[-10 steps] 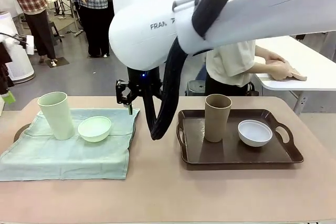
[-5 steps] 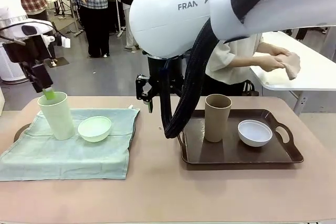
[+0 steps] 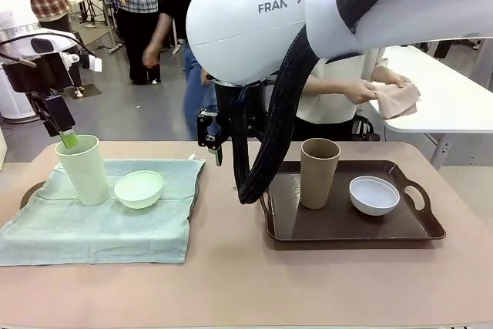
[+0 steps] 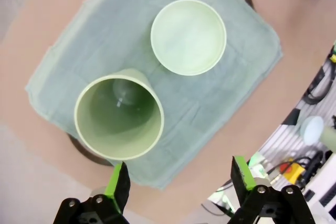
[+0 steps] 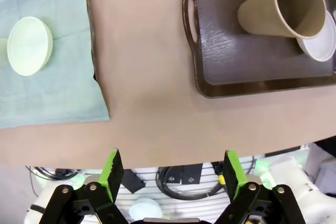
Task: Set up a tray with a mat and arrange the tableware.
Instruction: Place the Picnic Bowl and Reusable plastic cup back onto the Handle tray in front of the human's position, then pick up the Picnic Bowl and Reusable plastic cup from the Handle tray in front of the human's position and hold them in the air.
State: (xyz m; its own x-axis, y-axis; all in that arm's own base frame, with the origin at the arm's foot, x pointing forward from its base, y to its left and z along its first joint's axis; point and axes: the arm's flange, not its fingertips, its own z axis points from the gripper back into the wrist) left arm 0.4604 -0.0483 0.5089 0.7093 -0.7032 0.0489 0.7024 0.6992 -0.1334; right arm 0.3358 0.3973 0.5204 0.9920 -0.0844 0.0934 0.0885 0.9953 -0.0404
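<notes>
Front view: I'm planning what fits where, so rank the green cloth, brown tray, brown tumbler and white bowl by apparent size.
1. green cloth, only slightly larger than the tray
2. brown tray
3. brown tumbler
4. white bowl, wider than the tumbler but shorter

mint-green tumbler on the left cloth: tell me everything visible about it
The tall mint-green tumbler is plain, matte and plastic-looking, tapering wider toward its rim. It stands upright, mouth up and empty inside, on the pale green cloth, beside but apart from the small green bowl. The open left gripper hovers just above its rim; whether it touches cannot be told.
</notes>
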